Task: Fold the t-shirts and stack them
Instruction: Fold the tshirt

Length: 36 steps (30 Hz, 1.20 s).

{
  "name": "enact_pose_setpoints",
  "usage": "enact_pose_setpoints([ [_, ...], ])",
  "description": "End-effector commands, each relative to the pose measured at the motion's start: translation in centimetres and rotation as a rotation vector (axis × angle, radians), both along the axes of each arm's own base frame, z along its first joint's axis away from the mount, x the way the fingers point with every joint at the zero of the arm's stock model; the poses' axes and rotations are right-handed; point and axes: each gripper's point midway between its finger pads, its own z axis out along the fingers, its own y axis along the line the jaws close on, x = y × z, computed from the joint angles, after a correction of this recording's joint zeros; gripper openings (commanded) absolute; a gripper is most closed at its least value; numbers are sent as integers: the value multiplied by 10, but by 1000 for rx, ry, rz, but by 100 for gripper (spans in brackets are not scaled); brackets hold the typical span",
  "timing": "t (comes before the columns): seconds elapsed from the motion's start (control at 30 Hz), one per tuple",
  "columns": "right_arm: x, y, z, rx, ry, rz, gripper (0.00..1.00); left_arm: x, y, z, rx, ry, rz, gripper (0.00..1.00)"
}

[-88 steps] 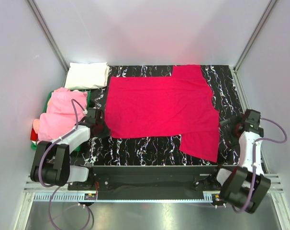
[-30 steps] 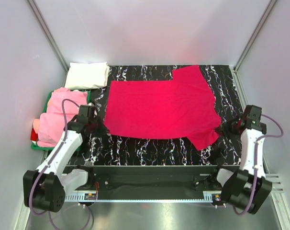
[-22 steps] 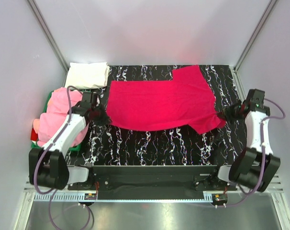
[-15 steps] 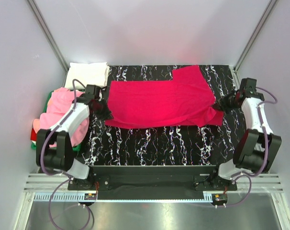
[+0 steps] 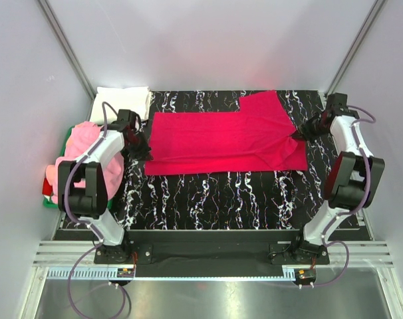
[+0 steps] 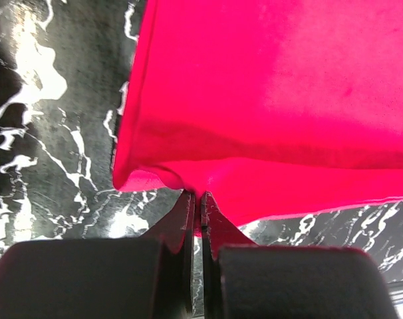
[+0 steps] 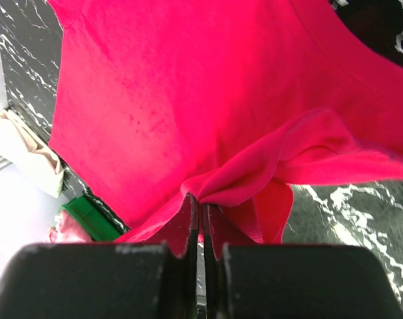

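I am pinching the red t-shirt (image 5: 221,139) with both pincers. My left gripper (image 6: 196,199) is pressed together on a small bunched fold at the shirt's left edge, where the cloth is curling over just above my fingertips. My right gripper (image 7: 201,203) is pressed together on a gathered pucker at the right edge, with loose folds fanning out from the pinch.

Beyond my fingers, the shirt is lying as a broad band across the far half of the black marbled table (image 5: 221,199). It seems to be doubled over lengthwise, its near edge running fairly straight from one pincer to the other. One sleeve is sticking out at the far right.

I am judging this cloth to be light, limp and thin. It is wrinkling wherever I grip it, and it is going to sag and drag, not hold a shape. Corners and hems are looking like the best places to take hold, with both layers pinched together so the lower one is not slipping free.

Further out, the pink t-shirt (image 5: 88,149) is sitting heaped over the green tray (image 5: 52,201) at the left. The white t-shirt (image 5: 122,104) is resting folded at the far left corner.
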Motion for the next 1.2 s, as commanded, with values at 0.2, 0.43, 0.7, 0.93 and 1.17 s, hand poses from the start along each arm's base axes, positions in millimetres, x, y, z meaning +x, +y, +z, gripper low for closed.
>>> enact_pose_setpoints([
  [0.2, 34, 4, -5, -68, 3, 85, 0, 22, 13, -6, 42, 10, -21, 0],
  [0.43, 54, 7, -22, -73, 21, 111, 2, 30, 19, -20, 40, 37, -11, 0],
  [0.7, 106, 9, -34, -74, -21, 177, 59, 60, 18, -20, 23, 54, -22, 4],
  [0.93, 105, -16, 10, -242, -87, 152, 80, 82, 18, 55, 29, -133, -51, 71],
  [1.17, 10, -29, 26, -289, -111, 6, 82, 31, 23, 56, 42, -157, -3, 80],
])
